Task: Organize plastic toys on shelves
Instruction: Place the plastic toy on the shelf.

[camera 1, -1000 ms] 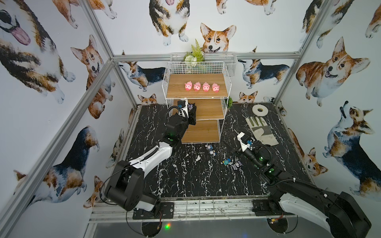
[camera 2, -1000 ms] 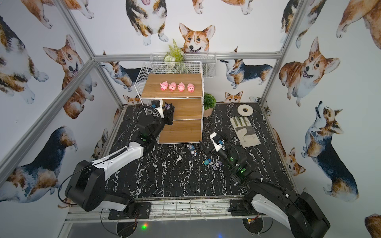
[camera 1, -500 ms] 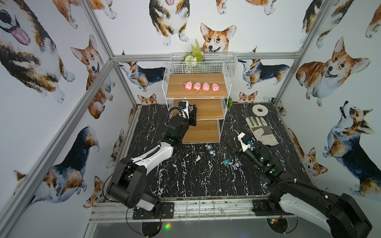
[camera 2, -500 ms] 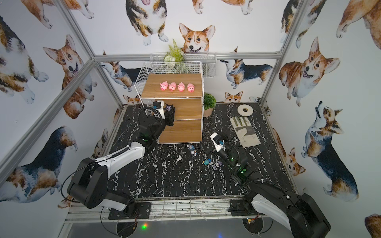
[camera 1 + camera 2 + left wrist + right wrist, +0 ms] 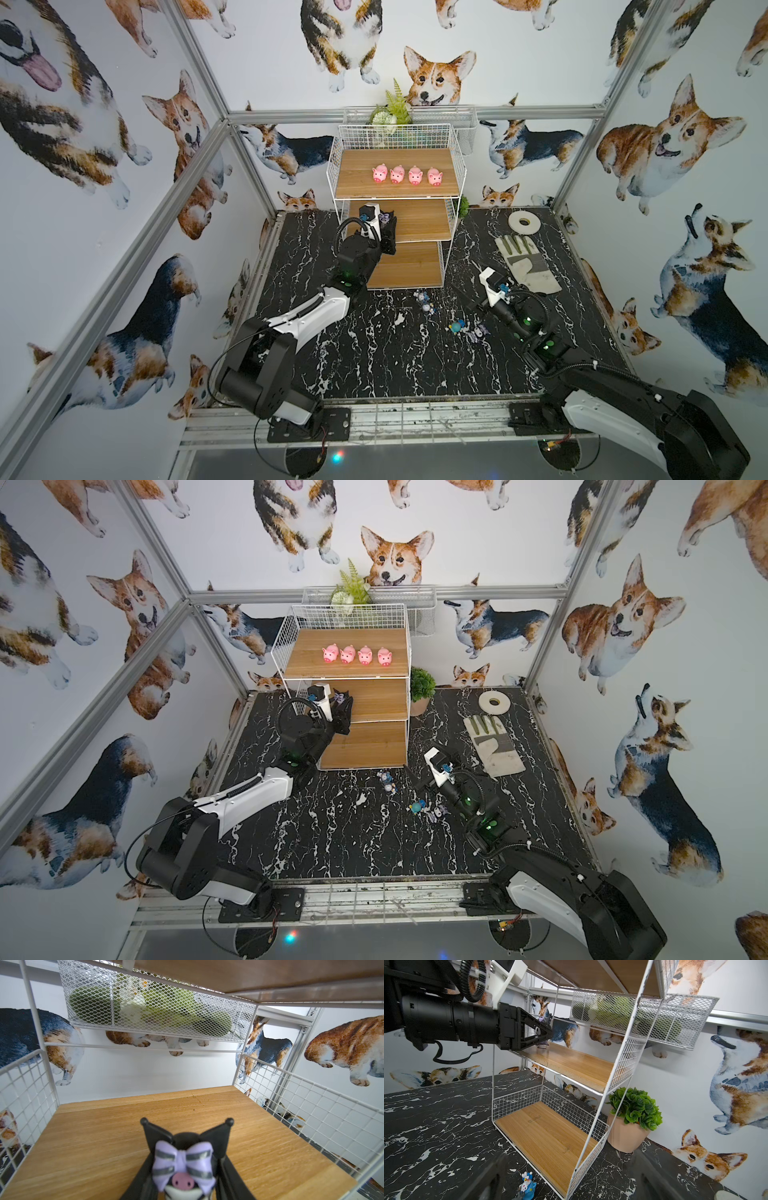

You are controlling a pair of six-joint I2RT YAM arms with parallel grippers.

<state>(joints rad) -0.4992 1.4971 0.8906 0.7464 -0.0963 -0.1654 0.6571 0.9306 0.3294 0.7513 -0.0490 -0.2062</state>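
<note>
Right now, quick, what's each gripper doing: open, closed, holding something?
Left gripper: closed on the black-and-purple figure, at the middle shelf.
Right gripper: open, holding nothing.

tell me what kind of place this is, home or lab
Most likely a robot test cell, not a home: an aluminium frame with corgi-print walls encloses a black marbled table, the left arm and right arm are bolted to its front rail, and a wire rack holds staged pink pigs.
</note>
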